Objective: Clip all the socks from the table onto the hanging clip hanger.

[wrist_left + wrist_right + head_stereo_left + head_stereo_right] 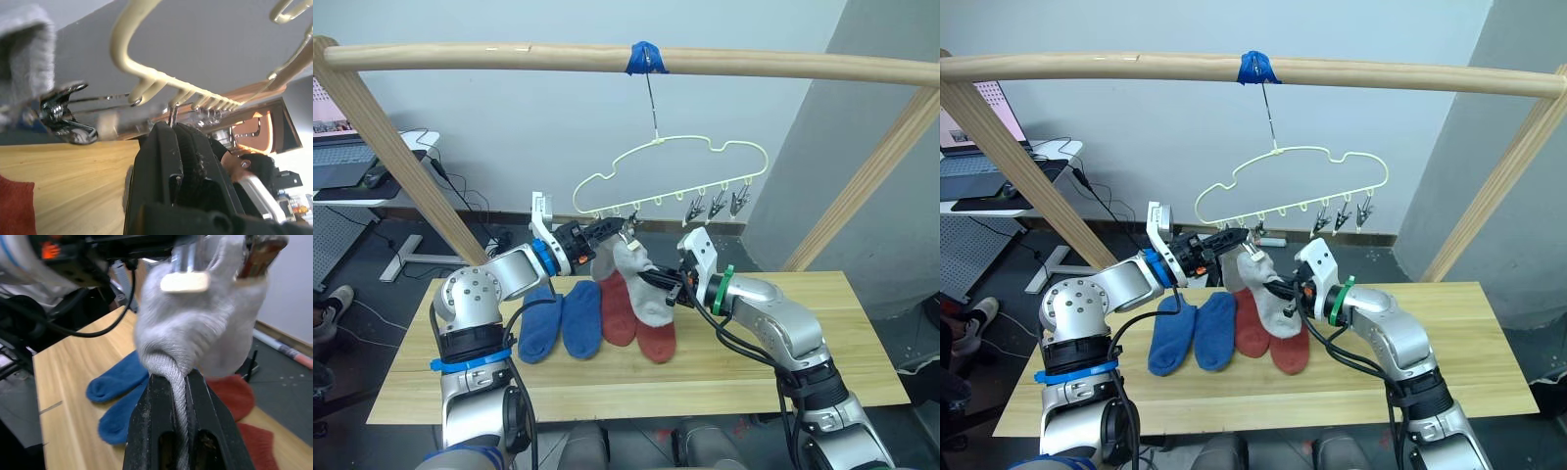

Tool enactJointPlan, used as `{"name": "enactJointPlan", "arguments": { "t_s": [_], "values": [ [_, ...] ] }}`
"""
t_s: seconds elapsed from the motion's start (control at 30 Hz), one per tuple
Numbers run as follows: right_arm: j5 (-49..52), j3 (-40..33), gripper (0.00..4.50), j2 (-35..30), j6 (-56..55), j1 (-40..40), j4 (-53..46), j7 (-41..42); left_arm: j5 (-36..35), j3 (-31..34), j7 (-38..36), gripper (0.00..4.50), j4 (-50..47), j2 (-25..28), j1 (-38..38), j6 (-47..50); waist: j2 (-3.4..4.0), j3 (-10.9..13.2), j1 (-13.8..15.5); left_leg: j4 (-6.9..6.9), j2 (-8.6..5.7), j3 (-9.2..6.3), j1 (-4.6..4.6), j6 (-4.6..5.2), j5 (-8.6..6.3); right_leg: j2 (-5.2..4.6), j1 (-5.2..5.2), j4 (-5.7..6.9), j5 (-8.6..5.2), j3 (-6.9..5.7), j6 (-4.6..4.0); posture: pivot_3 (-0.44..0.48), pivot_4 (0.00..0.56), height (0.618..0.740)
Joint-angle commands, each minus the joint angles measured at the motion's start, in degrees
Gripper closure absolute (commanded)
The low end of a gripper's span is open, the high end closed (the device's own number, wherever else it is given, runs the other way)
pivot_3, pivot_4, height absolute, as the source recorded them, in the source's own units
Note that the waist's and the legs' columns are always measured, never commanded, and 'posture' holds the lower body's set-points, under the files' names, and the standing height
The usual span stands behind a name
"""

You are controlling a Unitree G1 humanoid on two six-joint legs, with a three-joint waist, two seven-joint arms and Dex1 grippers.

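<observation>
Pinched in the right claw (pixel 183 396), a grey sock (pixel 195 328) hangs just above it at a clip (pixel 63 115); the left claw (pixel 607 233), pressed shut on the same clip, could slip, swinging the clip hanger (pixel 671 176)

We see our left arm bent and reaching right, its gripper (pixel 607 231) raised, fingers (pixel 168 161) pressed together with no gap. Our right arm reaches left and up, elbow low, wrist lifted; its gripper (pixel 656 277) sits near the left one, fingers (pixel 164 404) pinched on a grey sock (pixel 195 333).
</observation>
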Motion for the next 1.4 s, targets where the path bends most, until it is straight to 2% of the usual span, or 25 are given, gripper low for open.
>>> {"name": "enactJointPlan", "arguments": {
  "t_s": [0.03,0.4,0.5,0.67,0.83,1.07,1.17,1.4],
  "values": [
    [0.29,-0.27,4.5,0.49,-1.71,-1.1,-0.5,0.17,-1.36,-0.42,-1.54,3.33,-2.3,0.57,-0.45,-1.36,0.0,0.0,0.03,0.0,0.0,0.0,0.0,0.0,0.0,0.0,0.0,0.0,0.0,0.0,0.0,0.013,0.117,0.74],
    [0.63,0.7,4.5,4.27,-1.01,-2.26,0.05,-0.74,-0.33,-1.34,-2.97,0.05,-1.81,2.35,0.41,-2.24,0.0,0.0,0.0,0.0,0.0,0.01,-0.01,0.0,0.0,0.0,-0.01,-0.01,0.0,0.01,0.0,0.014,0.114,0.74],
    [1.76,1.06,3.66,5.95,0.51,-2.59,0.69,-0.21,1.56,-3.35,-4.08,0.0,-2.82,4.26,1.93,-3.18,0.0,0.0,-0.04,-0.01,0.01,0.01,0.0,0.0,0.0,0.0,-0.02,-0.01,0.0,0.01,0.0,0.014,0.112,0.74],
    [0.93,2.0,1.89,6.29,0.64,-2.76,1.66,0.36,2.45,-5.71,-6.61,0.0,-5.87,7.43,4.8,-3.92,0.0,0.0,-0.03,-0.03,0.02,0.01,-0.01,-0.01,0.0,-0.01,-0.03,-0.01,0.0,0.01,0.0,0.015,0.109,0.74],
    [2.35,1.03,0.15,2.32,3.24,0.3,0.75,2.55,3.98,-6.79,-7.4,0.0,-7.98,9.46,7.26,-5.61,-0.01,0.0,0.1,-0.02,-0.02,0.02,-0.02,-0.01,0.0,-0.06,-0.02,-0.02,-0.01,0.0,0.0,0.027,0.102,0.74],
    [2.39,-3.02,0.07,-4.45,3.23,5.3,-2.4,1.84,7.22,-10.06,-8.44,0.0,-9.82,9.91,8.9,-9.1,-0.02,0.0,0.35,-0.02,-0.05,0.08,-0.06,0.0,0.0,-0.1,-0.04,-0.1,-0.01,0.03,0.0,0.025,0.1,0.74],
    [2.82,-4.84,0.07,-6.18,3.19,6.57,-4.01,1.2,11.24,-12.34,-9.05,0.0,-10.32,10.46,9.5,-13.54,-0.02,0.0,0.18,-0.03,-0.05,0.1,-0.05,0.0,-0.01,-0.1,-0.04,-0.1,-0.01,0.05,0.0,0.013,0.103,0.74],
    [3.98,-9.34,0.07,-5.47,2.3,7.0,-8.17,-2.61,24.93,-17.74,-7.95,0.0,-6.7,7.57,8.22,-31.85,-0.02,0.0,0.09,-0.03,-0.05,0.19,-0.05,0.0,-0.01,-0.09,-0.04,-0.15,-0.01,0.13,0.0,-0.01,0.098,0.74]
  ]
}}
